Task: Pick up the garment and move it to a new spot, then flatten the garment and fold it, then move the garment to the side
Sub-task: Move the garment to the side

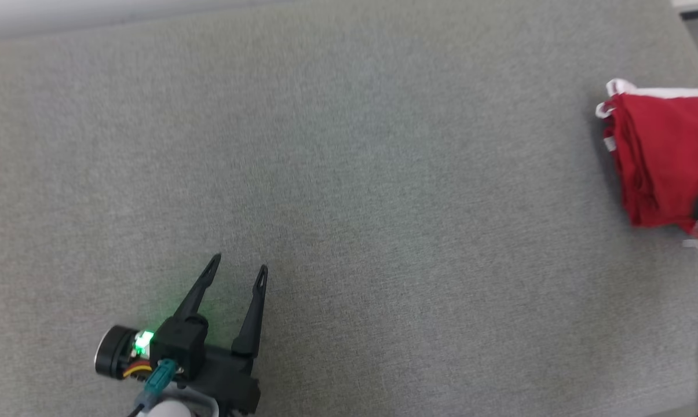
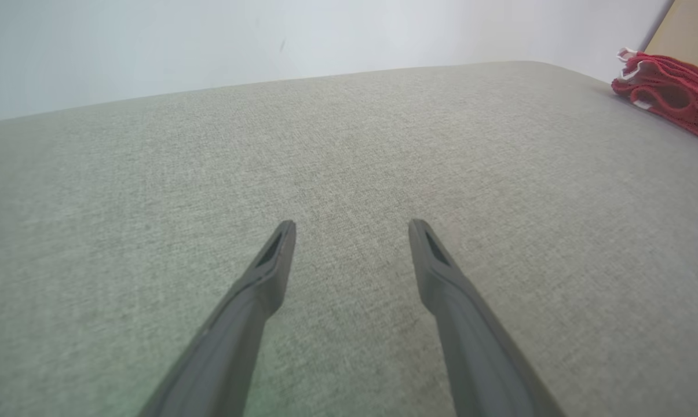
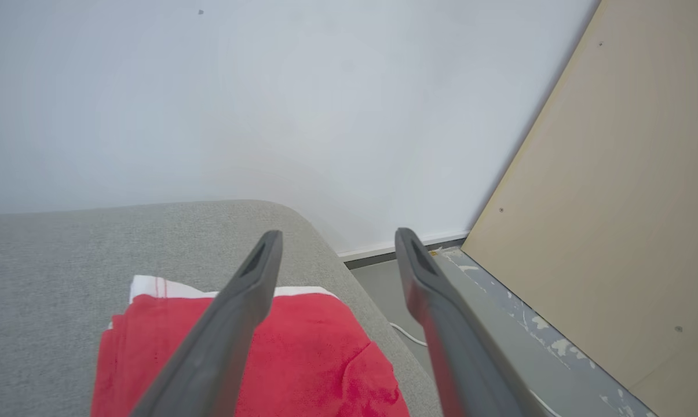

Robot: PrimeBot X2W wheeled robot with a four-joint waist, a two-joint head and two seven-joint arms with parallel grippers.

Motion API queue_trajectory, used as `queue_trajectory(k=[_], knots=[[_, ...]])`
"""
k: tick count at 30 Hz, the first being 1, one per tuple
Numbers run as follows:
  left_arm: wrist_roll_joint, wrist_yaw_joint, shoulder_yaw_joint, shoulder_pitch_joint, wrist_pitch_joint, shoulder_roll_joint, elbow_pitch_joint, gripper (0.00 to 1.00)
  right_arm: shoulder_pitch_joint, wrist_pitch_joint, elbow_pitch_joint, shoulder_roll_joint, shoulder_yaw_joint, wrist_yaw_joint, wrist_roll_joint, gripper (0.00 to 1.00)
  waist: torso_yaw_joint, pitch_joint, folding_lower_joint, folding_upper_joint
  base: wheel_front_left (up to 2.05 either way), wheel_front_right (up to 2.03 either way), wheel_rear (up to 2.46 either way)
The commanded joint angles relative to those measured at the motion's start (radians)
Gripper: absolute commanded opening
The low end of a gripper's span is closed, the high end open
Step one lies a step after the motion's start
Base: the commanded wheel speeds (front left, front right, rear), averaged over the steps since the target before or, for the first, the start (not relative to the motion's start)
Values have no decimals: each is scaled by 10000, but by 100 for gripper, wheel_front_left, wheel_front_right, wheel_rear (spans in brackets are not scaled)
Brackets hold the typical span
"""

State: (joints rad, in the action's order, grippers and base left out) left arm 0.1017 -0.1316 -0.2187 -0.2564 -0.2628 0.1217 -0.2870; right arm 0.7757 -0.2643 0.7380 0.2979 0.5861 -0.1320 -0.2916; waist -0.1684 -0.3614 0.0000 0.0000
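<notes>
1. A folded red garment (image 1: 664, 162) with white trim lies at the far right edge of a grey fabric-covered surface (image 1: 349, 174), seen from the robot's head camera
2. The left gripper (image 1: 240, 263) hangs over bare grey cloth at the lower left, well apart from the garment; its two dark fingers are spread wide and hold nothing, and a green light glows at its base
3. From the left wrist, the garment shows as a low stack of red layers in the upper right corner, near the rounded edge of the surface
4. The right gripper (image 3: 338, 236) is over the garment, its fingers parted with nothing between them; one finger crosses the red cloth, the other reaches past the surface's edge above the floor (image 3: 499, 324); neither touches the cloth
5. Behind stand a white wall (image 3: 267, 116) and a beige panel (image 3: 615, 202); a thin white cable (image 3: 409, 335) lies on the floor beside the surface
</notes>
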Motion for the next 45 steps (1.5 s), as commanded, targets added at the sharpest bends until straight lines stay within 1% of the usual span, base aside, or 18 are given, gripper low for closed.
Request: queue_trajectory(k=[1, 9, 13, 19, 21, 23, 27, 36, 37, 39, 41, 45], knots=[[-20, 20, 114, 219, -29, -76, -16, 100, -333, 4, -226, -273, -425, 28, 283, 100, -97, 488, 0, 0, 0, 0, 0], [-52, 23, 862, 912, -29, -354, -91, 100, -1952, 4, -1596, -1454, -2949, 28, 2069, 100, 71, 1441, 0, 0, 0, 0, 0], [39, 69, 1385, 1300, -30, -484, -122, 100, -2734, 4, -1823, -1818, -3994, 28, 2685, 100, 222, 1847, 0, 0, 0, 0, 0], [-23, 69, 2004, 1823, -30, -609, -222, 100, -3763, 4, -1829, -2209, -5013, 28, 3231, 100, 514, 2425, 0, 0, 0, 0, 0], [-1, 89, 2169, 1977, -30, -638, -256, 100, -4117, 4, -1819, -2309, -5145, 28, 3334, 100, 628, 2613, 0, 0, 0, 0, 0], [-1, 72, 2298, 2106, -30, -673, -285, 100, -4425, 4, -1881, -2401, -5530, 26, 3258, 100, 735, 2775, 0, 0, 0, 0, 0], [34, 133, 2554, 2427, -30, -704, -371, 100, -5071, 4, -1852, -2451, -5887, 26, 3493, 100, 895, 3126, 0, 0, 0, 0, 0], [144, 137, 2824, 2673, -30, -718, -374, 100, -5604, 4, -2110, -2475, -6223, 26, 3930, 100, 1088, 3459, 0, 0, 0, 0, 0], [169, 134, 2852, 2687, -30, -719, -380, 100, -5625, 4, -2161, -2475, -6278, 26, 3848, 100, 1099, 3500, 0, 0, 0, 0, 0], [242, 161, 2867, 2761, -30, -719, -364, 100, -5696, 4, -2228, -2473, -6164, 26, 3969, 100, 1115, 3585, 0, 0, 0, 0, 0], [247, 165, 2885, 2817, -30, -720, -362, 100, -5731, 4, -2292, -2484, -6262, 26, 3882, 100, 1113, 3652, 0, 0, 0, 0, 0], [270, 199, 2956, 2926, -30, -721, -317, 100, -5813, 4, -2363, -2478, -6261, 27, 4063, 100, 1104, 3786, 0, 0, 0, 0, 0]])
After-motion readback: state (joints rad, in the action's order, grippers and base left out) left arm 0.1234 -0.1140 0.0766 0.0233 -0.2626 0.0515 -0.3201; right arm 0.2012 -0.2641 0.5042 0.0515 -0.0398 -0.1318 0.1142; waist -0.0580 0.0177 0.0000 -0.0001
